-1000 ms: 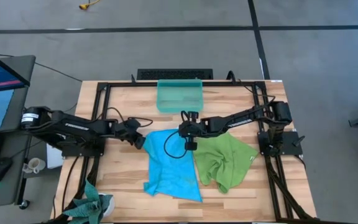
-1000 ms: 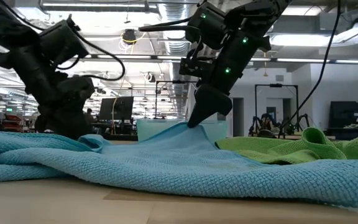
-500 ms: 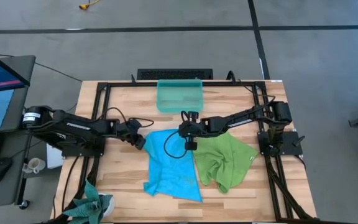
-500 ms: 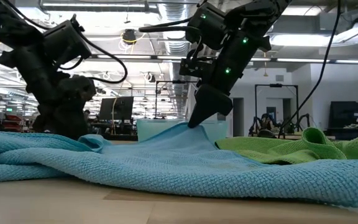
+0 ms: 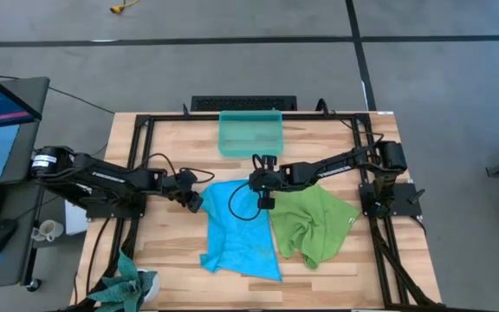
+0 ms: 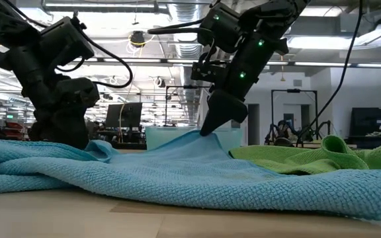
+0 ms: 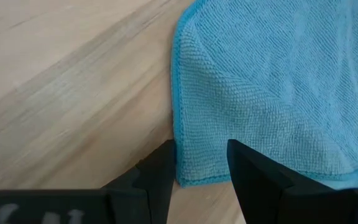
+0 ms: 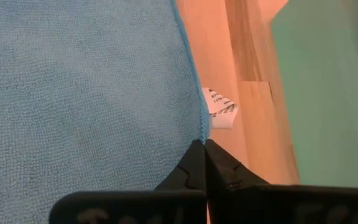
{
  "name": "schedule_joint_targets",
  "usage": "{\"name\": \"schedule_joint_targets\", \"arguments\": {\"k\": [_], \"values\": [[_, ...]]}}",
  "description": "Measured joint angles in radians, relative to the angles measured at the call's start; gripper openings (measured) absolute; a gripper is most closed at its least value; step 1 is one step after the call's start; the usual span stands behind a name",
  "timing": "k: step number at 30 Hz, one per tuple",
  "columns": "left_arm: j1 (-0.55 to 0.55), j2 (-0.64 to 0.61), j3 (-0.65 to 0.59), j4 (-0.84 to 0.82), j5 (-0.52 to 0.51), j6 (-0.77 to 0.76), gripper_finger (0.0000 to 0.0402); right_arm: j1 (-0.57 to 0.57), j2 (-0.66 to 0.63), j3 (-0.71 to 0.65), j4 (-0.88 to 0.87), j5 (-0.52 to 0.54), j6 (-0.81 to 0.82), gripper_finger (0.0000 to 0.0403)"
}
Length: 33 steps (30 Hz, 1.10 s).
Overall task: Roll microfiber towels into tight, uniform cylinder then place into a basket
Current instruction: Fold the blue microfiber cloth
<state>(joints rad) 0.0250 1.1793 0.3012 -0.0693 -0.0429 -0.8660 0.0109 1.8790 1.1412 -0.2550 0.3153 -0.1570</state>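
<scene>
right jaws (image 8: 199, 163) pinched on blue towel (image 5: 236, 227) edge | left jaws (image 7: 199, 163) parted, straddling its corner

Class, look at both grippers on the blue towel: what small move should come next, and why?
Probably the left gripper should close: its open fingers straddle the blue towel corner, while the right gripper is already shut on the opposite corner.

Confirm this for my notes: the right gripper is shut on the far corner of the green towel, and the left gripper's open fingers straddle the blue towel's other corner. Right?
Not quite. The right gripper is shut on the blue towel, not the green towel; the right wrist view shows its edge pinched. The left gripper does straddle the blue towel's other corner, open.
</scene>
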Motion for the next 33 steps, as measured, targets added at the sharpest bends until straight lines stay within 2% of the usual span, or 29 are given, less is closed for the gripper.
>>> {"name": "schedule_joint_targets", "arguments": {"k": [4,12,17,26,30,33], "values": [[0.005,0.000,0.000,-0.004,-0.008,0.036,0.0118,0.000,0.000,0.000,0.000,0.000,0.000,0.0008],[0.006,0.001,-0.001,-0.007,-0.006,0.121,0.0047,0.000,0.000,0.000,0.000,0.000,0.000,0.0008],[0.020,0.002,-0.002,-0.006,0.013,0.111,0.0006,0.000,0.000,0.000,0.000,0.000,0.000,0.0008],[0.050,-0.002,0.014,-0.030,0.010,0.171,0.0002,0.010,-0.003,0.000,-0.002,0.005,-0.009,0.0008],[0.029,-0.003,0.094,-0.103,-0.004,0.230,0.0002,0.031,-0.034,0.000,-0.019,0.021,-0.008,0.0008],[-0.006,-0.003,0.177,-0.194,-0.064,0.283,0.0001,0.059,-0.072,0.000,-0.034,0.062,-0.001,0.0008]]}}
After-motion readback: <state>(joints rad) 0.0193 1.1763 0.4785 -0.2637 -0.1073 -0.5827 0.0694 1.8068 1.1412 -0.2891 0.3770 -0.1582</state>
